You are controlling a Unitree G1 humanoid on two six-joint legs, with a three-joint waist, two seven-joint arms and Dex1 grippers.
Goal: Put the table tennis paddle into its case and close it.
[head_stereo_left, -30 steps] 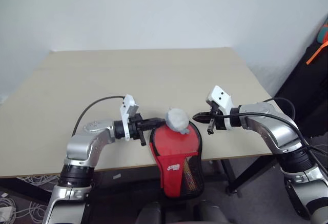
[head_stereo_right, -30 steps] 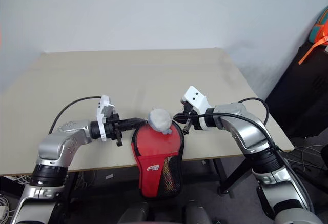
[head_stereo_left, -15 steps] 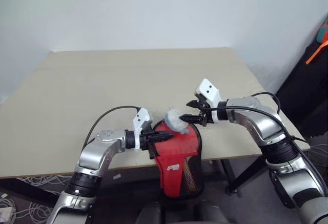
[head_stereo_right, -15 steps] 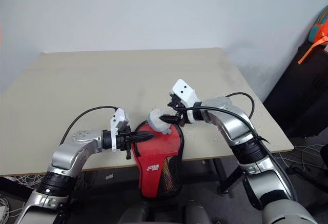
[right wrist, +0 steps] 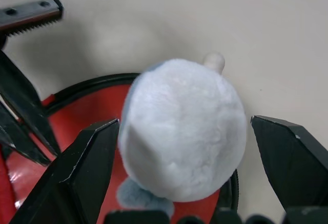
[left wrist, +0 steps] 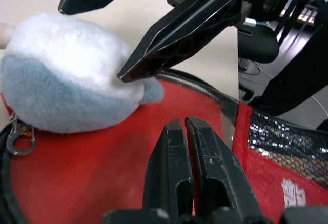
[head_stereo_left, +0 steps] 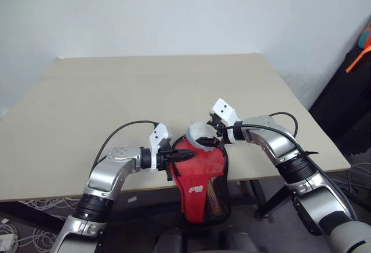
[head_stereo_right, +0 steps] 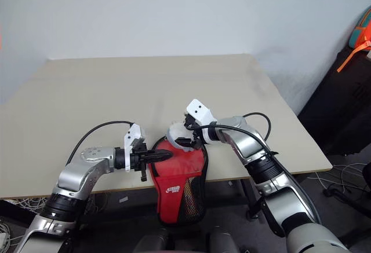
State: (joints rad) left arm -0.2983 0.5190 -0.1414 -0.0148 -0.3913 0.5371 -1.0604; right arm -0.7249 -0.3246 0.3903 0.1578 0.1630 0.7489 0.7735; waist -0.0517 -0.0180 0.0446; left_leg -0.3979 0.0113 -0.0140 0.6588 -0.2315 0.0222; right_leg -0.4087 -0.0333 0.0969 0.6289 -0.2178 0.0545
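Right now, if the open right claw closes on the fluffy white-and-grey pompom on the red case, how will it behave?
The pompom looks plush and fuzzy, so it will probably squash between the right claw fingers rather than resist. It seems light for its size. It appears attached near the metal clip of the case, so lifting may tug the soft case.

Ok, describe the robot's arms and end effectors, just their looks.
Both arms are glossy silver-grey shells with black joint bands and a thin black cable looping outside each. A white angular bracket sits at each wrist. The left end effector and right end effector each have two black, tapering, wedge-shaped fingers.
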